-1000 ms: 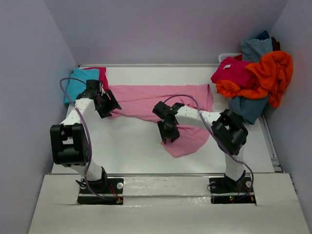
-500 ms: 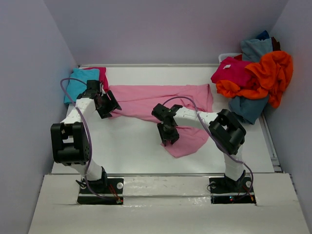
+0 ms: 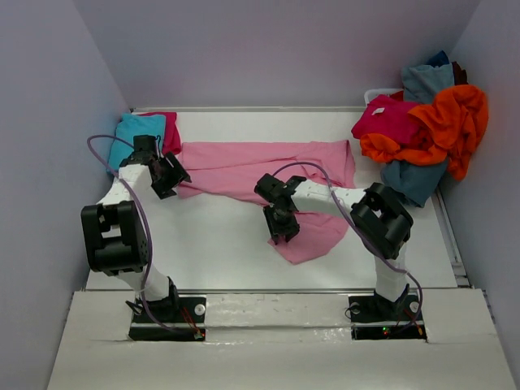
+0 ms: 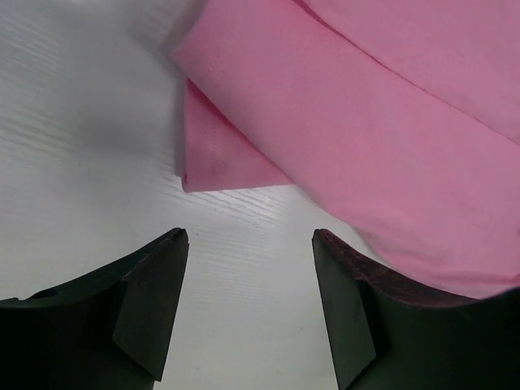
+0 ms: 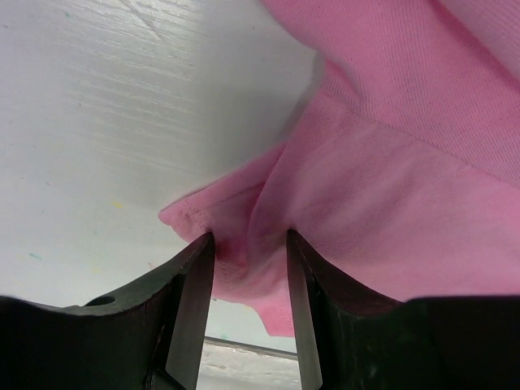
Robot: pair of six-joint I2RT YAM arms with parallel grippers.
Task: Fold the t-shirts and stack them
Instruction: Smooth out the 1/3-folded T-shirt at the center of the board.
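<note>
1. Jaws first: the right gripper (image 5: 249, 244) is part open around a bunched hem of the light pink t-shirt (image 3: 260, 166). The left gripper (image 4: 250, 240) is spread wide over the bare table (image 3: 219, 236), holding nothing.
2. Just changed: the right jaws still stand open over the cloth and the left gripper has slid to the left, so a fold looks ready to start.
3. The shirt sprawls mid-frame, a soft, fine, creased knit with a stitched hem, on white, faintly grained tabletop.
</note>
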